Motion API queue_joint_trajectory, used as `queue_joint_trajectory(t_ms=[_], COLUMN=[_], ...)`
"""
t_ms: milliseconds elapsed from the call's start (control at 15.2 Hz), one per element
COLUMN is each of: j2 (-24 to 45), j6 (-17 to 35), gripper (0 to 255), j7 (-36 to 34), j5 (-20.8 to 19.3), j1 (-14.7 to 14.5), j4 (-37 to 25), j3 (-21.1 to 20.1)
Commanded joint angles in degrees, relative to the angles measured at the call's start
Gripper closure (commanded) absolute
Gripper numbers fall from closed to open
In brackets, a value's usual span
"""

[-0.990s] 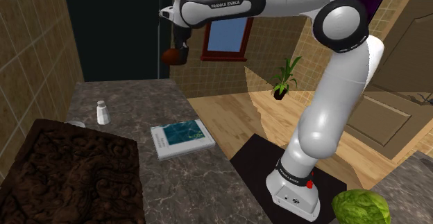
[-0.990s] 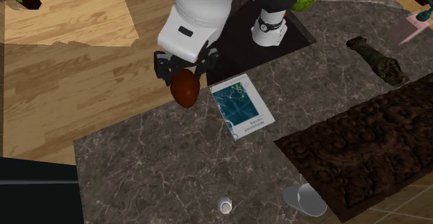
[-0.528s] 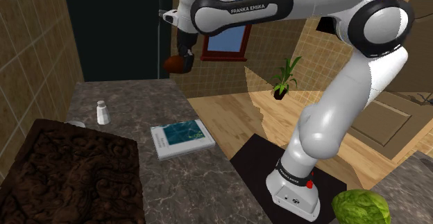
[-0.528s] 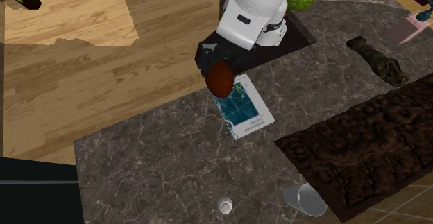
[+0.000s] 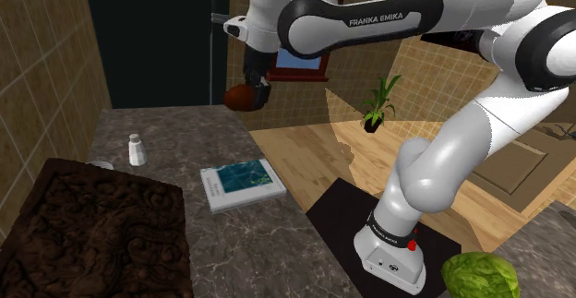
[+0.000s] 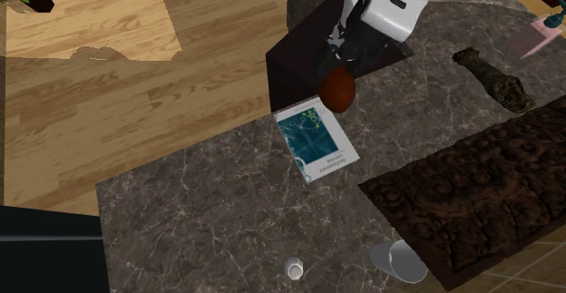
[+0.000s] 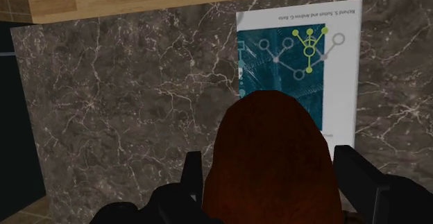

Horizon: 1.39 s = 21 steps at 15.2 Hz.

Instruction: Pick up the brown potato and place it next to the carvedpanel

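Counted: one brown potato (image 7: pixel 270 160), one dark carved panel (image 5: pixel 88 232), one book (image 5: pixel 243 184), one white shaker (image 5: pixel 137 149). The tool (image 7: pixel 273 177) is clamped on the potato, one finger against each side. It holds the potato in the air above the marbled surface (image 5: pixel 185 130), over the book's edge and well apart from the carved panel. The arm (image 5: pixel 388 24) is lettered "FRANKA EMIKA". The book's print reads "Richard S. Sutton and Andrew G. Barto".

Bare marble counter (image 6: pixel 204 200) runs open between the book (image 6: pixel 317 141) and the carved panel (image 6: pixel 472 191). Near the panel's corner stand 2 small obstacles, a white shaker (image 6: pixel 293 268) and what may be a tipped grey bowl (image 6: pixel 397 260). The gripper (image 5: pixel 246 92), clasping the potato (image 5: pixel 241 98), hangs high above the counter, clear of everything.
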State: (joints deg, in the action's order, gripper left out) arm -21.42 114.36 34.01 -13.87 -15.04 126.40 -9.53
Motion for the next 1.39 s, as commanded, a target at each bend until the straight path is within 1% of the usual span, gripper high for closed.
queue_joint_trajectory(t_ms=[0,396,792,1320], j2=[-2.64,-9.4,-14.49,-14.12], j6=[-0.88,-4.65,-9.19,-3.26], gripper=[255,255,255,255], j7=[-1.77,-7.68,-14.4,-16.0], j5=[0.7,3.74,7.8,7.89], j1=[-1.0,-4.62,-8.68,-8.92], j4=[2.23,6.62,8.57,14.34], j3=[-1.3,-6.16,-12.02,-12.85])
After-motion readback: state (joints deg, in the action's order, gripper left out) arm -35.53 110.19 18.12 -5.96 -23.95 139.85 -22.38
